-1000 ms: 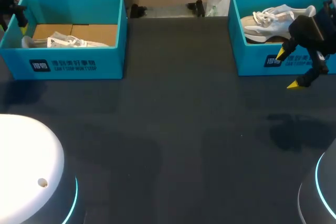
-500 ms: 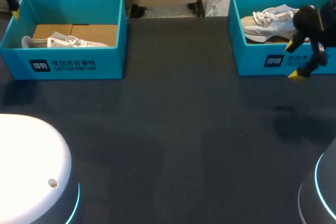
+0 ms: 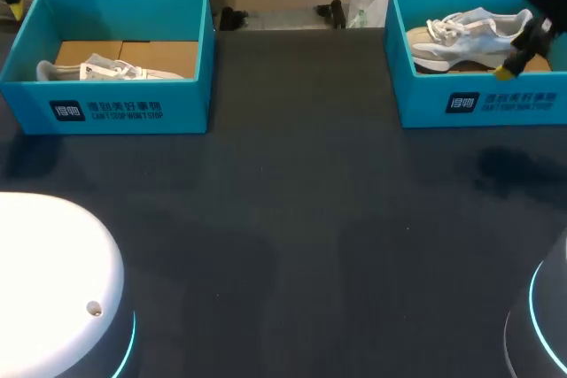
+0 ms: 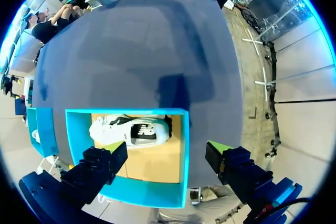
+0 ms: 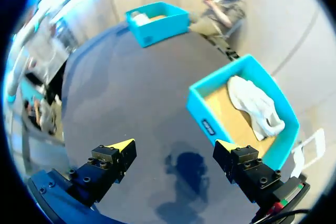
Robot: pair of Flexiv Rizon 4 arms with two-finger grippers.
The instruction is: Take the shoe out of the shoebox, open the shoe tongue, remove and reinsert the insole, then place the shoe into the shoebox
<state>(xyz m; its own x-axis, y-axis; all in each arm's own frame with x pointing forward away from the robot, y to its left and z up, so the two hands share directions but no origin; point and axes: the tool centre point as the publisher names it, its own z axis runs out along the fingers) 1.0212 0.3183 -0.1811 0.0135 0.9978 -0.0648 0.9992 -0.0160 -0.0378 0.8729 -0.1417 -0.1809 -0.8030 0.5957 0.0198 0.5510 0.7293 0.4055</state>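
Note:
Two teal shoeboxes stand at the table's far corners. The left shoebox (image 3: 133, 108) holds a white shoe (image 3: 106, 68) on its brown cardboard floor. In the left wrist view that shoe (image 4: 128, 132) stands upright in the box (image 4: 152, 192), under and ahead of my open, empty left gripper (image 4: 165, 153). The right shoebox (image 3: 496, 104) holds a white and grey shoe (image 3: 461, 37). My right arm hangs over that box's right end, one yellow fingertip (image 3: 507, 70) showing. My right gripper (image 5: 175, 148) is open and empty, high above the table, beside its box (image 5: 202, 114) and shoe (image 5: 254, 106).
A wide dark table top lies between the two boxes. The white bases of my arms (image 3: 53, 289) fill the near corners. A white plastic bag (image 3: 368, 2) sits just behind the right shoebox.
My right gripper has moved from in front of the right shoebox to over its right end. My left gripper has opened wider and drawn away from the left box's wall, toward the far left corner.

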